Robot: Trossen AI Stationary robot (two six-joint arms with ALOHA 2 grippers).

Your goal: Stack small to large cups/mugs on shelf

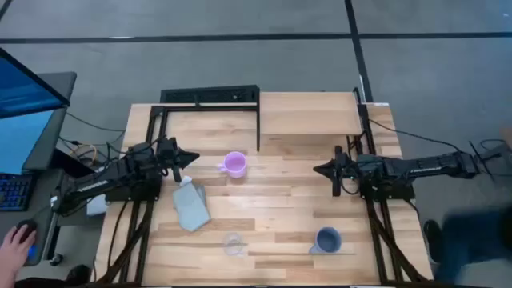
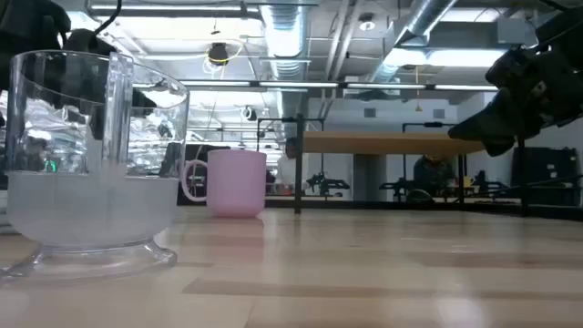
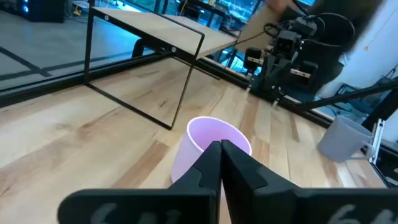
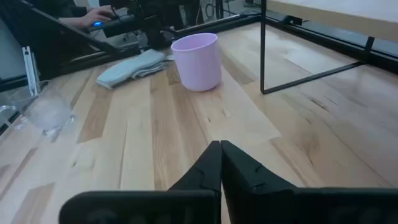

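Closest to us, clear glass cup [image 2: 91, 164] at 6 o'clock; blue-grey mug [image 1: 327, 239] at 5, pink mug [image 1: 234, 164] at centre. We see left gripper [image 1: 192, 158] at 9, right gripper [image 1: 318, 169] at 3, jaws pressed together. Shelf [image 1: 308, 114] at 12, grey cloth [image 1: 191, 207] at 8.

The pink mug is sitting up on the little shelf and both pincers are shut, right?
Not quite. The pink mug stands on the table, beside the shelf, as the high view shows. Both pincers, left and right, are shut.
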